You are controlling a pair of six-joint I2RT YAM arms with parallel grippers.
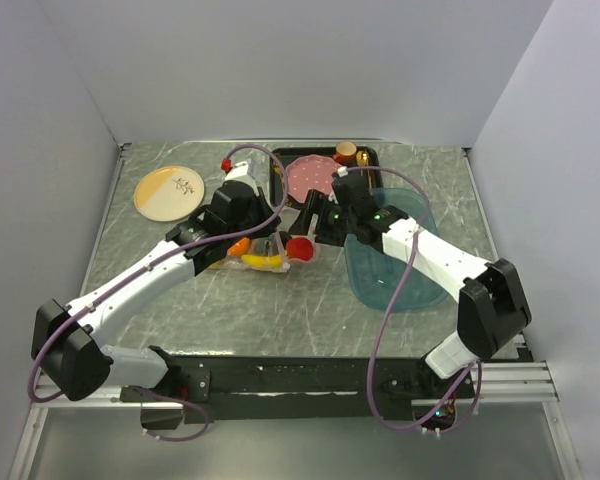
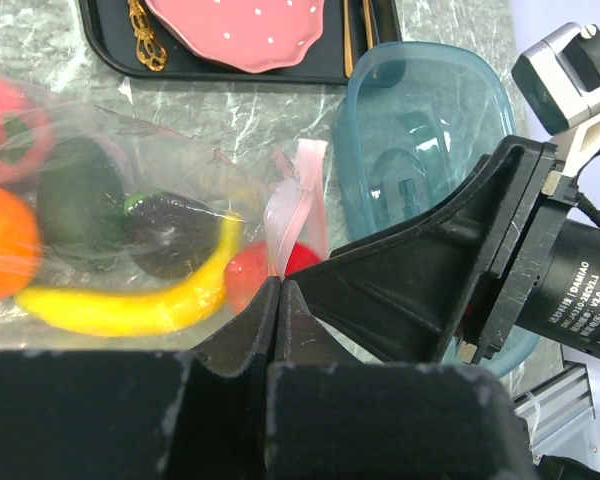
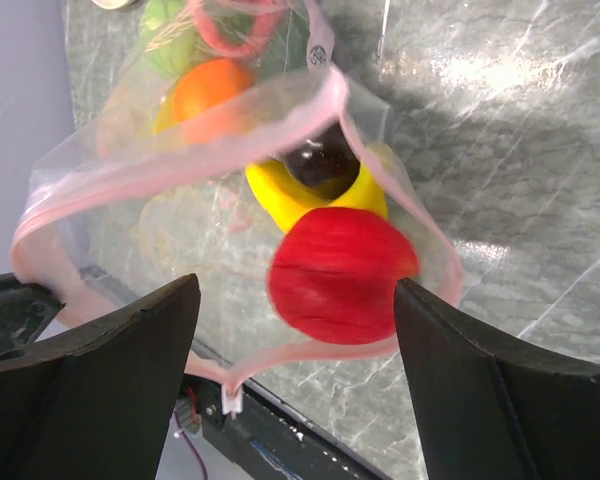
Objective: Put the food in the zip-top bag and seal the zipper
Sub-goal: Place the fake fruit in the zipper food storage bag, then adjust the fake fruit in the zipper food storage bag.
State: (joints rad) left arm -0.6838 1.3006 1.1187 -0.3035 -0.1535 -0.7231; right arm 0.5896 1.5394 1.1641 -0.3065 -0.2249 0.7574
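Top view: the zip-top bag (image 1: 265, 255) lies mid-table, with both arms meeting at it.

Left wrist view: the left gripper (image 2: 278, 287) is clenched on the zipper (image 2: 302, 190). The banana (image 2: 130, 305) and a dark fruit (image 2: 175, 235) sit inside the bag.

Right wrist view: the right gripper (image 3: 295, 285) stands released, astride a red fruit (image 3: 340, 275) at the gaping mouth.

Sealing remains outstanding, in my judgement.

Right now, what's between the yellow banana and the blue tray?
In the left wrist view, a red toy fruit and the pink zipper of the zip-top bag lie between the banana and the blue tray.
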